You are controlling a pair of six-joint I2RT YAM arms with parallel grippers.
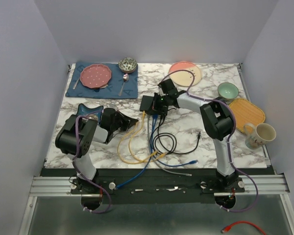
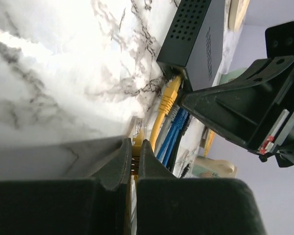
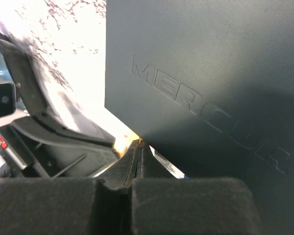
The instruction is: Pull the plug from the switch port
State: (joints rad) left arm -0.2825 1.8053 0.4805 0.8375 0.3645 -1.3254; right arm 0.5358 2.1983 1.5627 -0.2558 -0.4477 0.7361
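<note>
The switch (image 1: 147, 104) sits around the middle of the marbled worktop (image 1: 250, 152), flat, with its socket edge facing the arms. The plug (image 2: 137, 126), clear tip on a yellow boot, is out of the port and well clear of the switch. The left gripper (image 2: 135, 147) is clamped tight on it, pinching the yellow part right behind the tip, low over the worktop.

A second yellow cable (image 2: 167, 95) sits plugged into the switch, with a bunch of blue cables (image 2: 174, 132) in the sockets beside it. Their slack, plus a black cable (image 1: 164, 142), loops toward the near edge.

The right gripper (image 3: 138, 144) has its fingers pressed together with nothing visible between them, tips at the switch's edge next to the embossed lettering.

Further out: a pink plate (image 1: 96, 75) on a blue mat (image 1: 132, 88) at the far left, and a mug (image 1: 258, 135) at the right.
</note>
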